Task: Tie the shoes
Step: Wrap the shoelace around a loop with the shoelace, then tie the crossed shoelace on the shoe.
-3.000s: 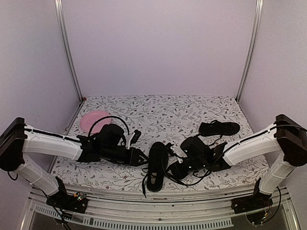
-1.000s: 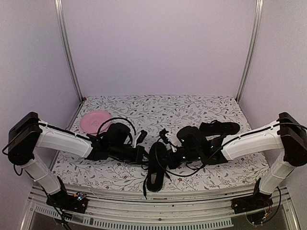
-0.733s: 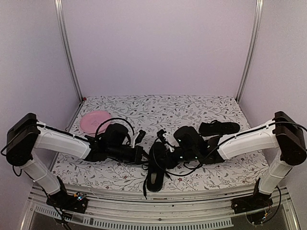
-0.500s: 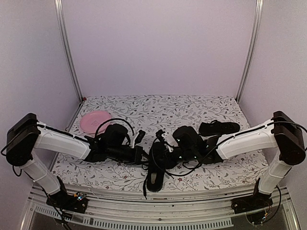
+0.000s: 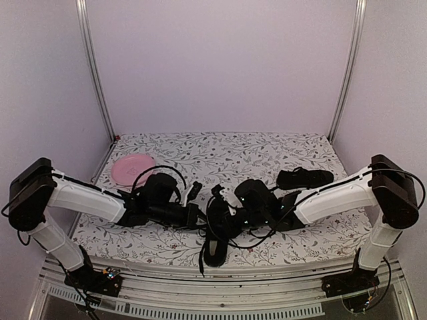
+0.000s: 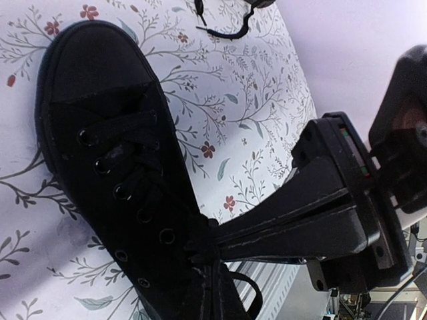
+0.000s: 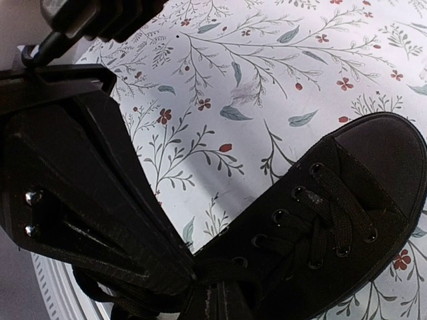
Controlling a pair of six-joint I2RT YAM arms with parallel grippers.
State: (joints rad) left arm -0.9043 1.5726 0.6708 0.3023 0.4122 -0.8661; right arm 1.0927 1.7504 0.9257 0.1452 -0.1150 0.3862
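**Both end effectors pinched shut at the near shoe's lacing**

The near shoe (image 5: 215,237), slim, flat, matte black canvas, lies at 6 o'clock on the floral worktop (image 5: 220,153). The left end effector (image 6: 205,244) comes in from 9 o'clock and the right end effector (image 7: 194,275) from 3. Both are squeezed narrow, tips at the top eyelets. Whether a lace is nipped, I cannot tell. The far shoe (image 5: 305,178) lies at 2 o'clock, and a round pink plate (image 5: 130,167) at 10.

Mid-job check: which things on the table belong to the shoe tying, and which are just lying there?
Job: near shoe, at the front edge; far shoe, back right; left gripper and right gripper, jaws shut at the near shoe's lacing.
Lying about: pink plate, back left.
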